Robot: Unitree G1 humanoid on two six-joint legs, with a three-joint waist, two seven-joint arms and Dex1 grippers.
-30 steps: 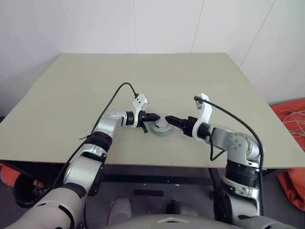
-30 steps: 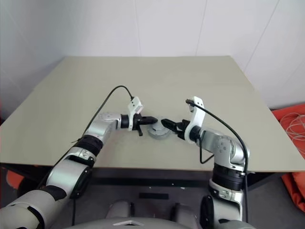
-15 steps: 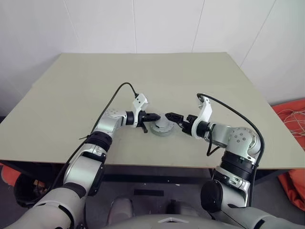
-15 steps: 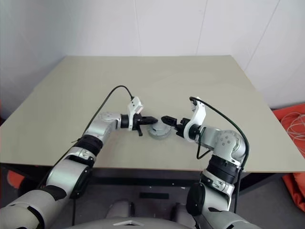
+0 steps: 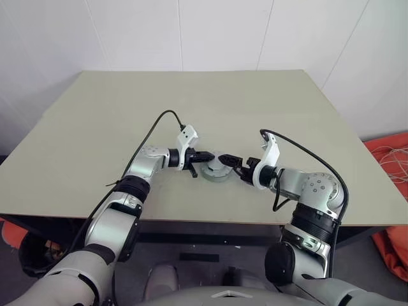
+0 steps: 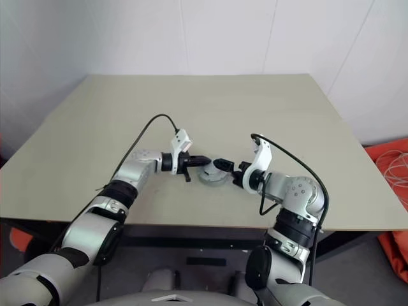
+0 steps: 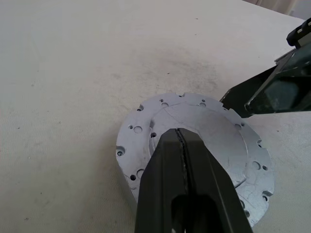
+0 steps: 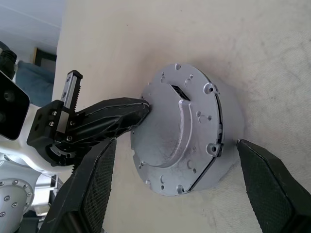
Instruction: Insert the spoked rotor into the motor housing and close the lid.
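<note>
A: How do the jaws stand?

B: The left gripper [image 7: 181, 145] has its jaws pressed together, tips resting on the lid [image 7: 214, 131], holding nothing. The right gripper [image 8: 175, 184] has its jaws spread wide, one on either side of the lid.

A: What has changed?

B: Over the last second the right gripper has rolled and edged in closer to the disc; the left hasn't moved. I'd judge the lid is already seated on the motor housing [image 8: 228, 141], with only tightening or alignment left.

A: Where is the stack?

B: On the tabletop [image 5: 210, 102], near its front edge, between the two grippers.
</note>
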